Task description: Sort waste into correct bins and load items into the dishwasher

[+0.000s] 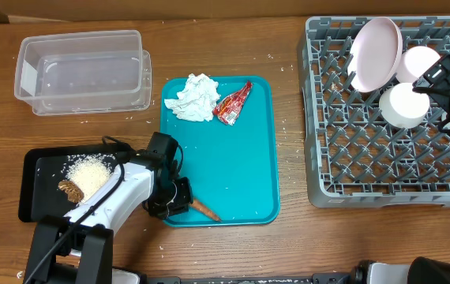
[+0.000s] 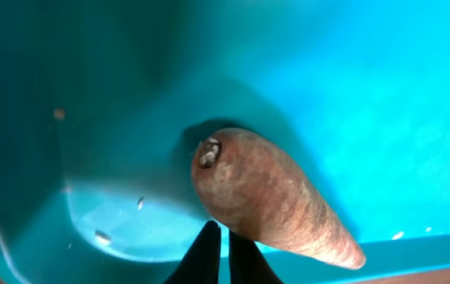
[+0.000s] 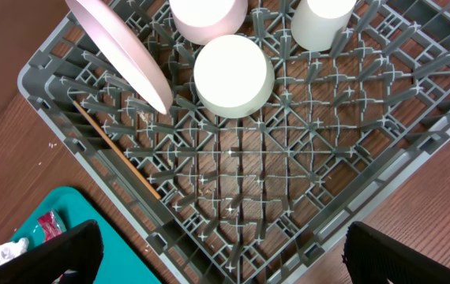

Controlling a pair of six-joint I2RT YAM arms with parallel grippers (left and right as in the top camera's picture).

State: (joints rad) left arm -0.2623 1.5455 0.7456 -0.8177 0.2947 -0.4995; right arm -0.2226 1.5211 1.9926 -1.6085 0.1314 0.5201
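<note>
Overhead, the left hand [image 1: 171, 197] sits low at the near corner of the teal tray [image 1: 249, 158], fingers [image 2: 205, 256] pressed together beside the carrot [image 1: 204, 209], not around it, so nothing is gripped yet. Over the grey rack [image 1: 383, 170] the right hand [image 1: 446, 87] hovers, spread wide, empty.

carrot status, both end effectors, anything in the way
Left end effector shut beside carrot, not on it. Right end effector open over dish rack. Carrot on teal tray, nothing blocking.
</note>
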